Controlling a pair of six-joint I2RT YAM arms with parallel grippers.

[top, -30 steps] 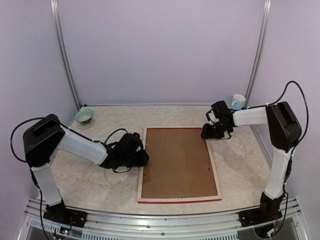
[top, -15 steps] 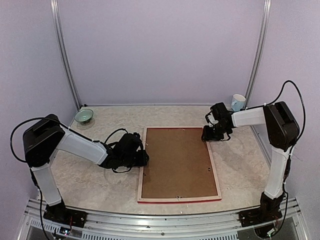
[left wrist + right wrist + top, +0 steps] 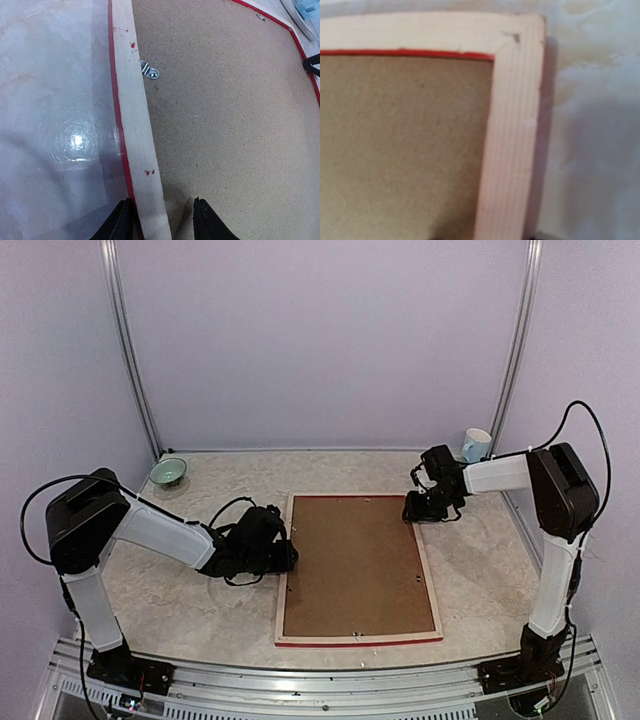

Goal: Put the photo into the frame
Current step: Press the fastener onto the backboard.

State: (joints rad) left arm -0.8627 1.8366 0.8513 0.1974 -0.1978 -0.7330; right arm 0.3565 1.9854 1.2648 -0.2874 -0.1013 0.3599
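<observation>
Frame (image 3: 137, 130), face down, likely stiff and light; hold by the wooden rail. Left gripper (image 3: 159, 216) jaws spread astride that rail; right gripper (image 3: 422, 508) at far corner, jaws unreadable.

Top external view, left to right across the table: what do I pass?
Small green bowl → left tool → red-edged pale-wood rectangular frame lying back up → right tool → white-and-blue cup

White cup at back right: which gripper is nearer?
Right. The right gripper is at the frame's far right corner, near the white cup; the left gripper is at the frame's left rail.
</observation>
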